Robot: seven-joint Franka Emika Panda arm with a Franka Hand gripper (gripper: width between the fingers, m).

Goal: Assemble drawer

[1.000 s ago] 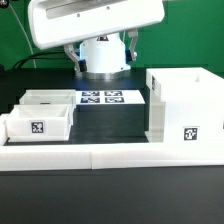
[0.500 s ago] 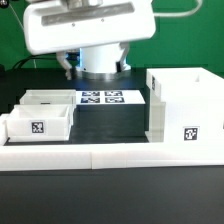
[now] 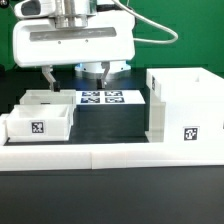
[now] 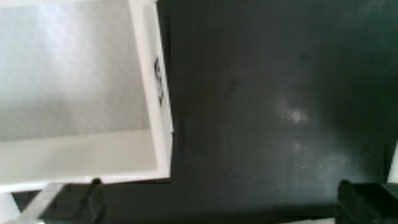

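Observation:
The drawer's large open-topped white shell [image 3: 185, 105] stands at the exterior view's right with a tag on its front. Two small white trays stand at the left: the front one [image 3: 38, 124] shows a tag, the back one [image 3: 46, 98] is right behind it. My gripper [image 3: 76, 76] hangs open and empty above the back tray and the marker board. In the wrist view an open-top tray [image 4: 71, 90] fills one side, with my gripper [image 4: 222, 200] over the dark table beside it. One dark fingertip [image 4: 80, 197] is near the tray's corner.
The marker board [image 3: 100, 98] lies flat between the trays and the shell. A long low white border wall [image 3: 110, 156] runs along the front. A green backdrop stands behind the arm.
The arm has swung toward the exterior view's left and come lower. Its hand now hangs over the back tray with both fingers showing. The drawer parts have not moved.

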